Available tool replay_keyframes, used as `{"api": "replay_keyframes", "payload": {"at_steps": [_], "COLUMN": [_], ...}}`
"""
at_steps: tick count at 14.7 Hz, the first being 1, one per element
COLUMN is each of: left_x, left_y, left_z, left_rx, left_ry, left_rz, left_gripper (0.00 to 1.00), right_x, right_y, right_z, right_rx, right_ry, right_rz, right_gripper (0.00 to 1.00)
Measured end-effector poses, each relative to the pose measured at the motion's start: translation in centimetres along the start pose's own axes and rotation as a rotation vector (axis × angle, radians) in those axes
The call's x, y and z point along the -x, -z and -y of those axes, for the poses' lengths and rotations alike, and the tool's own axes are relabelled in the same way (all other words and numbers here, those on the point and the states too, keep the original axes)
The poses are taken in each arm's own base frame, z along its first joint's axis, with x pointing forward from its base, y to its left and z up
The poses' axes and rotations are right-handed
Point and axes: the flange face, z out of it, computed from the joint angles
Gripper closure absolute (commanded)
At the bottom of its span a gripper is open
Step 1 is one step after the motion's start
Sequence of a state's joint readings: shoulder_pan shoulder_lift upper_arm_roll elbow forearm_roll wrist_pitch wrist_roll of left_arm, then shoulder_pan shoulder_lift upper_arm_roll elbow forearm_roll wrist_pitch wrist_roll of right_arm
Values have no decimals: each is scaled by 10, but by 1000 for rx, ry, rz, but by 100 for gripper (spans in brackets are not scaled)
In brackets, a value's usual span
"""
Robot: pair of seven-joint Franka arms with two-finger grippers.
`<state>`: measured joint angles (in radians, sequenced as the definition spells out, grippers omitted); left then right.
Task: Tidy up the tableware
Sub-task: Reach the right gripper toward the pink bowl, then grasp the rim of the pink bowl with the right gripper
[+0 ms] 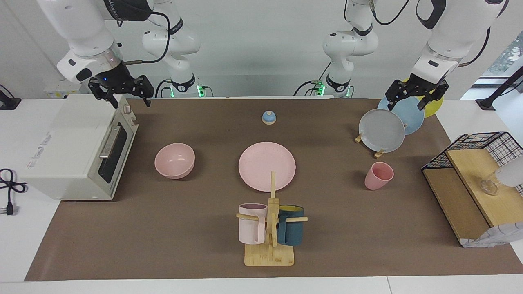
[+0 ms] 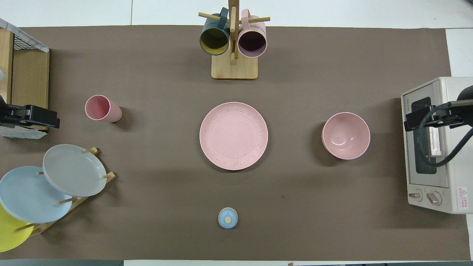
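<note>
The pink plate lies flat at the middle of the mat. The pink bowl stands upright beside it, toward the right arm's end, in front of the toaster oven. The pink tumbler cup stands upright toward the left arm's end, farther from the robots than the plate rack. My right gripper hangs open and empty over the toaster oven's front corner. My left gripper hangs open and empty high beside the racked plates.
A white toaster oven stands at the right arm's end. A wooden rack holds grey, blue and yellow plates. A mug tree with a pale pink and a teal mug stands farthest from the robots. A blue bell and a wire shelf are also here.
</note>
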<state>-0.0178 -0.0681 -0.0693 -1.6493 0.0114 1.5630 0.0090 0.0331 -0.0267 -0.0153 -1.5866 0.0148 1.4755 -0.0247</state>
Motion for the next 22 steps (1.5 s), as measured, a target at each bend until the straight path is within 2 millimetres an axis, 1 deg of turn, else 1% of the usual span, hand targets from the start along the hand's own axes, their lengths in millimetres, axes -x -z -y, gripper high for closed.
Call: {"api": "replay_keyframes", "payload": {"at_steps": [1, 2, 3, 4, 5, 6, 8, 10, 11, 12, 14, 16, 18, 20, 22], "left_x": [0, 0, 0, 0, 0, 0, 0, 0, 0, 0, 0, 0, 0, 0, 0], "left_y": [0, 0, 0, 0, 0, 0, 0, 0, 0, 0, 0, 0, 0, 0, 0], "left_z": [0, 0, 0, 0, 0, 0, 0, 0, 0, 0, 0, 0, 0, 0, 0], "left_rx": [0, 0, 0, 0, 0, 0, 0, 0, 0, 0, 0, 0, 0, 0, 0], "left_ry": [0, 0, 0, 0, 0, 0, 0, 0, 0, 0, 0, 0, 0, 0, 0], "left_rz": [0, 0, 0, 0, 0, 0, 0, 0, 0, 0, 0, 0, 0, 0, 0], "left_gripper": [0, 0, 0, 0, 0, 0, 0, 0, 0, 0, 0, 0, 0, 0, 0], "right_x": [-4, -12, -19, -25, -32, -42, -60, -68, -66, -61, -48, -33, -22, -16, -12], "right_y": [-1, -7, -18, -35, -56, -79, -129, -178, -200, -218, -246, -266, -271, -275, -283], "right_z": [11, 30, 51, 70, 84, 93, 102, 109, 115, 121, 127, 124, 122, 120, 118], "right_rx": [-16, -20, -19, -19, -21, -24, -30, -36, -37, -37, -36, -30, -24, -20, -14], "right_ry": [18, 49, 77, 88, 85, 82, 90, 96, 100, 103, 106, 105, 104, 102, 110], "right_rz": [-28, -69, -93, -94, -82, -70, -51, -50, -51, -48, -59, -67, -64, -59, -67], "right_gripper": [0, 0, 0, 0, 0, 0, 0, 0, 0, 0, 0, 0, 0, 1, 23]}}
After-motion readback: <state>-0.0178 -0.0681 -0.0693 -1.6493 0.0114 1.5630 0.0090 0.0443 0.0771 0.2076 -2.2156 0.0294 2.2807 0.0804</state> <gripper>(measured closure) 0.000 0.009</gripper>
